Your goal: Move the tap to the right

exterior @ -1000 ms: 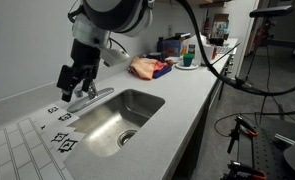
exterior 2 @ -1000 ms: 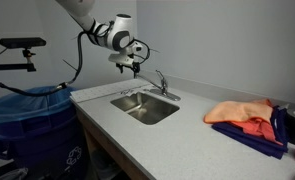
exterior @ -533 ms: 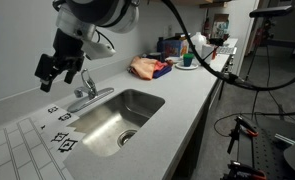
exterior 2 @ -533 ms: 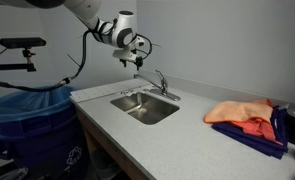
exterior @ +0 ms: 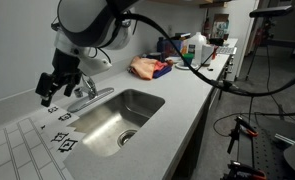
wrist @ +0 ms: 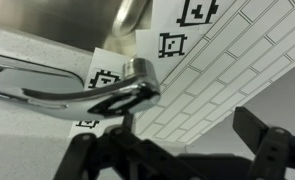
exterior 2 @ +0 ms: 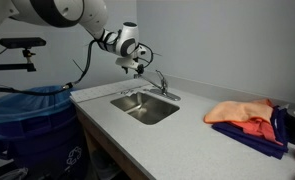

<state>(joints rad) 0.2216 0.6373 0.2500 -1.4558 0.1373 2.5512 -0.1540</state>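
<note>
Grey counter, inset sink: gripper repositioned.
It has dropped from its raised position to beside the tap, at the sink's far edge; jaws wide, empty. Rightward push judged next.

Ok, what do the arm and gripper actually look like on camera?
The arm is glossy white with rounded, bulbous joint housings. The gripper at its end is all black, with angular, linked jaws. A black cable hangs in a loop alongside the arm.
</note>
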